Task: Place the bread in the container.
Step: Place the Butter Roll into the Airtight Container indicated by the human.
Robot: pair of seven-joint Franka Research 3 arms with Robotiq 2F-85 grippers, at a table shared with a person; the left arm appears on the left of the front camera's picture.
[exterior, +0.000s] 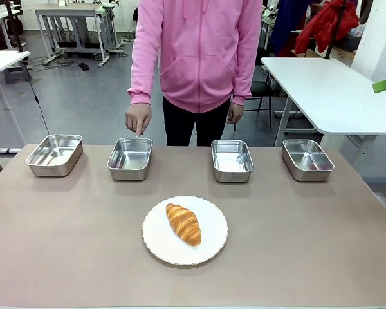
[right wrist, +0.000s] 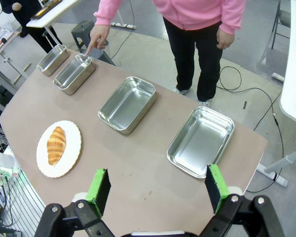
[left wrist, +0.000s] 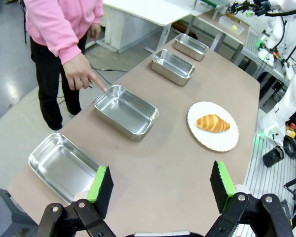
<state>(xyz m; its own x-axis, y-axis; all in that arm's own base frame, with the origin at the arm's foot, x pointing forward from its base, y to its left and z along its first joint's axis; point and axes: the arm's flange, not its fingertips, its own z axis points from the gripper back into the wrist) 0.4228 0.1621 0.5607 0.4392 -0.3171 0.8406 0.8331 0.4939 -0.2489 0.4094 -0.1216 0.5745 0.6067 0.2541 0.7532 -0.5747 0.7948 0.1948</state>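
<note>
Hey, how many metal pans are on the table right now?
4, in a row along the far edge: leftmost pan, second pan by the person's pointing hand, third pan, rightmost pan. None seem hidden.

Table [exterior: 58, 257]: four pans [exterior: 128, 174], one plate [exterior: 157, 243]

Shiny metal container [exterior: 129, 158], glossy-crusted bread [exterior: 183, 223], smooth matt tabletop [exterior: 64, 238].

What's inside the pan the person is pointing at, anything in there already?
Nothing: the pan by the person's hand shows a bare, shiny bottom. The croissant lies on the white plate. In the front view the inner face of the pan's near wall is hidden.
</note>
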